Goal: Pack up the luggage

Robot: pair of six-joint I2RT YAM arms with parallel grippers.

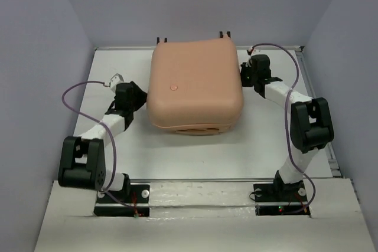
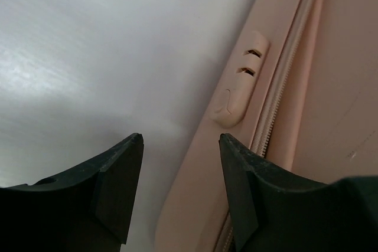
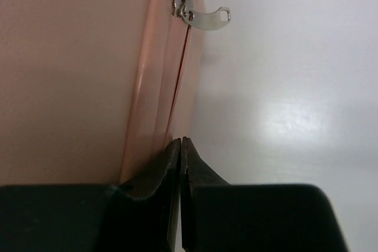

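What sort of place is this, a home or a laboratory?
Probably a robot test booth: grey walls enclose a white table, with left arm and right arm bolted at its near edge, flanking a peach-pink suitcase.

The luggage (image 1: pixel 195 84) shows only in part in both wrist views, its shell cut off by the picture edges. A reddish dot (image 1: pixel 173 88) on its lid is too small to identify. At its far edge, black fittings (image 1: pixel 224 33) sit mostly hidden behind the shell.
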